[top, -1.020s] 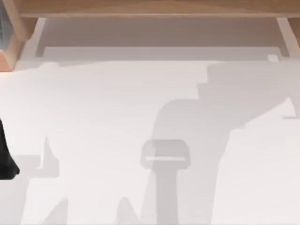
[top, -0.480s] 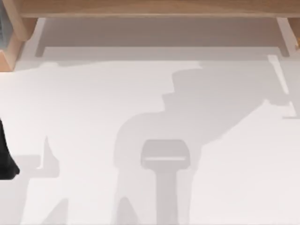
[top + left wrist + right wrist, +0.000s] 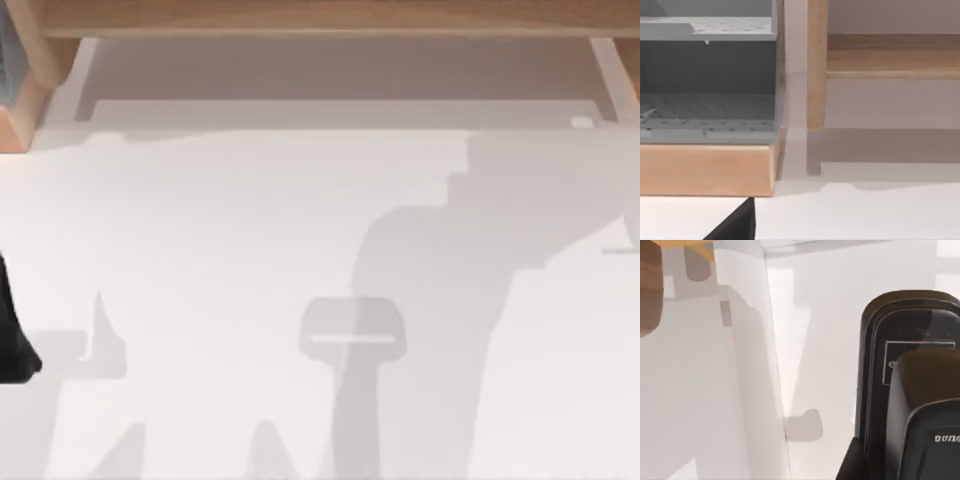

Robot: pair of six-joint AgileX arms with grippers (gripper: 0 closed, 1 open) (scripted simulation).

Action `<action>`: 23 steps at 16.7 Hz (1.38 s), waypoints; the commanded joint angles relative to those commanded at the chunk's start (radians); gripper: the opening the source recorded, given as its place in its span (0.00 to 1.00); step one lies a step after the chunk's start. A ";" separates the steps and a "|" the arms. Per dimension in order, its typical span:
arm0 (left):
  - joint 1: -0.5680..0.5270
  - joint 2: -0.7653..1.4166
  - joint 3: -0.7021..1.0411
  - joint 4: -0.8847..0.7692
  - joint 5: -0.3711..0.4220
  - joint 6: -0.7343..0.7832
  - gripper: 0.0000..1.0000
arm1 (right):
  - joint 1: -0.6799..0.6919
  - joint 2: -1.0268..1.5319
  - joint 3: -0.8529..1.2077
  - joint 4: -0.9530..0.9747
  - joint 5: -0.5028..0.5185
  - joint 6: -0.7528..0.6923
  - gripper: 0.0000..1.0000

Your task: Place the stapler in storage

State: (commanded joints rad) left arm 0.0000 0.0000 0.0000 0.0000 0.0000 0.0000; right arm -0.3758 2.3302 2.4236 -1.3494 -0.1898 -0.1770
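Right jaws: we read them as closed on the stapler (image 3: 910,340). In the right wrist view one finger shows only as a dark tip at the bottom, just left of its black body. The opposite finger is hidden, so this is a judgement. Left jaws: we cannot tell their state.

Stapler position: held clear of the counter (image 3: 200,220), with its long axis running along the finger and away from the wrist.

Storage: the left wrist view looks into a grey perforated tray (image 3: 705,115) set in a wooden frame (image 3: 705,170). In the top view that frame sits at the counter's far left corner, below the wooden shelf (image 3: 320,15).

Key relation: the stapler is with the right arm, over the right half of the counter judging by the arm's shadow (image 3: 430,280). The tray lies well apart to the far left. The left arm (image 3: 12,340), parked at the left edge, is nearer the tray but carries nothing. We judge the coming move to be a long leftward carry, or a handover.

Change: half a second ago the arm's shadow reached further left across the counter, and it has now drawn back to the right. The left arm has not moved
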 joint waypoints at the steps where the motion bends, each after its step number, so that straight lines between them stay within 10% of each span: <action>1: 0.000 0.000 0.000 0.000 0.000 0.000 1.00 | -0.011 0.035 -0.008 -0.003 0.016 -0.027 0.00; 13: 0.000 0.000 0.000 0.000 0.000 0.000 1.00 | -0.028 0.206 -0.118 0.053 0.127 -0.198 0.00; 23: 0.000 0.000 0.000 0.000 0.000 0.000 1.00 | -0.028 0.206 -0.118 0.053 0.127 -0.198 0.75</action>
State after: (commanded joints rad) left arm 0.0000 0.0000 0.0000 0.0000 0.0000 0.0000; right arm -0.4039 2.5366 2.3055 -1.2964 -0.0630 -0.3753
